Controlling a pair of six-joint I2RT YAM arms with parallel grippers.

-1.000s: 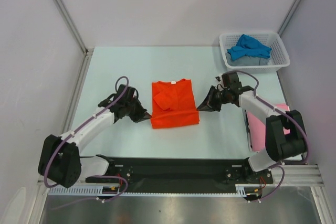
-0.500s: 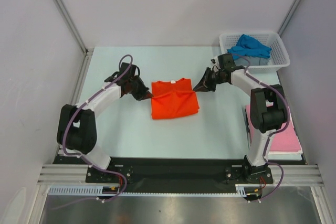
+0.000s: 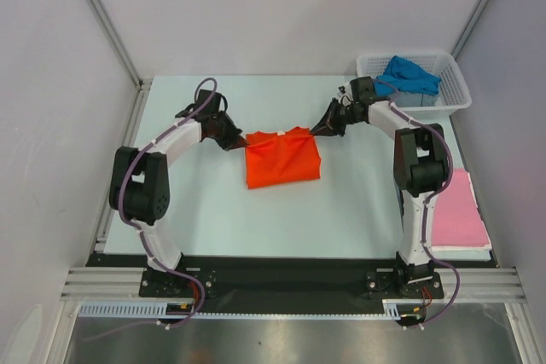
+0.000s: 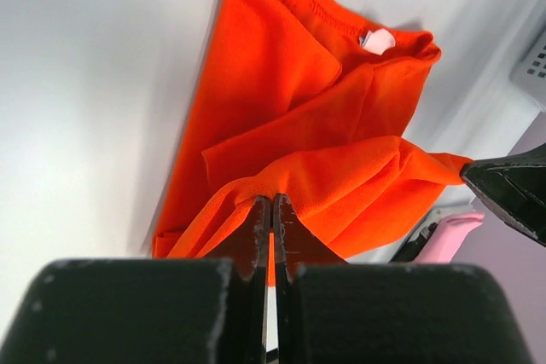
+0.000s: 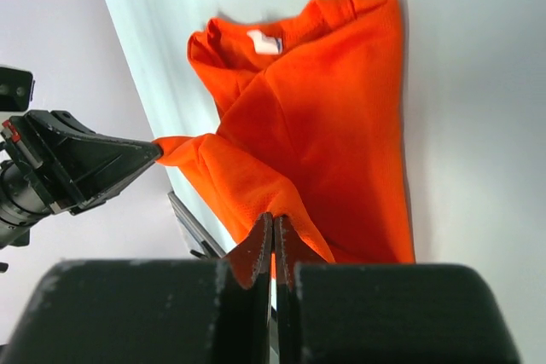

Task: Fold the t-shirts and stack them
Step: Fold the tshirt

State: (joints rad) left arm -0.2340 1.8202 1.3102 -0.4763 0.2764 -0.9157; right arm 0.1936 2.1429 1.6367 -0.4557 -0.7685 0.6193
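Observation:
The orange-red t-shirt [image 3: 282,159] lies mid-table, its bottom hem lifted and folded back toward the collar. My left gripper [image 3: 238,140] is shut on the hem's left corner, seen in the left wrist view [image 4: 271,199]. My right gripper [image 3: 320,130] is shut on the right corner, seen in the right wrist view [image 5: 273,217]. The shirt shows in both wrist views [image 4: 299,117] [image 5: 333,142]. The blue t-shirt [image 3: 404,76] lies crumpled in the basket. The pink t-shirt [image 3: 461,210] lies folded at the right edge.
The white mesh basket [image 3: 448,101] stands at the back right corner, just behind my right arm. The table [image 3: 256,210] is pale, bounded by white walls with metal posts. A black rail runs along the near edge [image 3: 281,274].
Both grippers have carried the shirt's bottom hem away from me toward the collar, and the shirt now looks shorter. Both arms have stretched further out.

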